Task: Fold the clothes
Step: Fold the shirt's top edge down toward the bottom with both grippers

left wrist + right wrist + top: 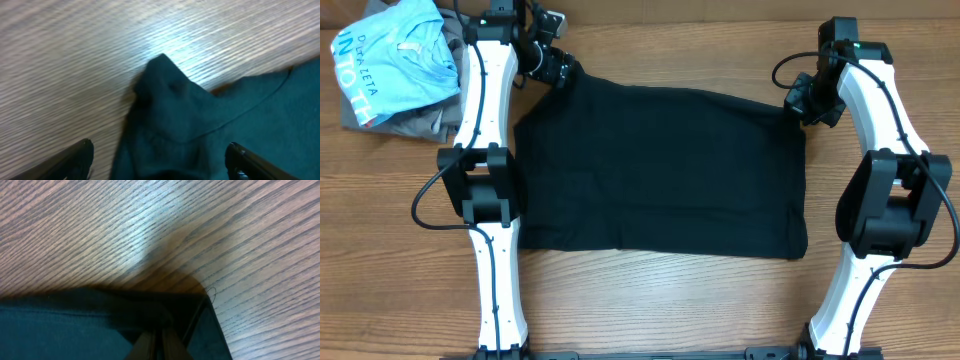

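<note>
The left gripper [160, 157] stands with its jaws wide apart. Its two dark fingers [250, 162] are cut off by the lower edge of the wrist view. The far-left corner of the black garment [660, 170] lies bunched between them and just beyond, rising in a rumpled peak. Whether the cloth touches either finger cannot be told (that picture is blurred).

The right gripper [159, 347] has its jaws pressed together on the garment's far-right corner. Only the fingertips show, at the bottom edge of its wrist view, with the cloth gathered in a dark ridge just ahead of them.

From overhead, both grippers are largely hidden under their own wrist housings, so the jaws cannot be read there. The garment lies spread flat on the wooden table [720, 30] between the two arms, roughly rectangular. Part of its left edge is hidden under the left arm.

Left of that arm, at the table's far-left corner, a light blue T-shirt [395, 55] with white lettering sits crumpled on a grey garment [415, 122]. The picture's edge cuts off the pile.
</note>
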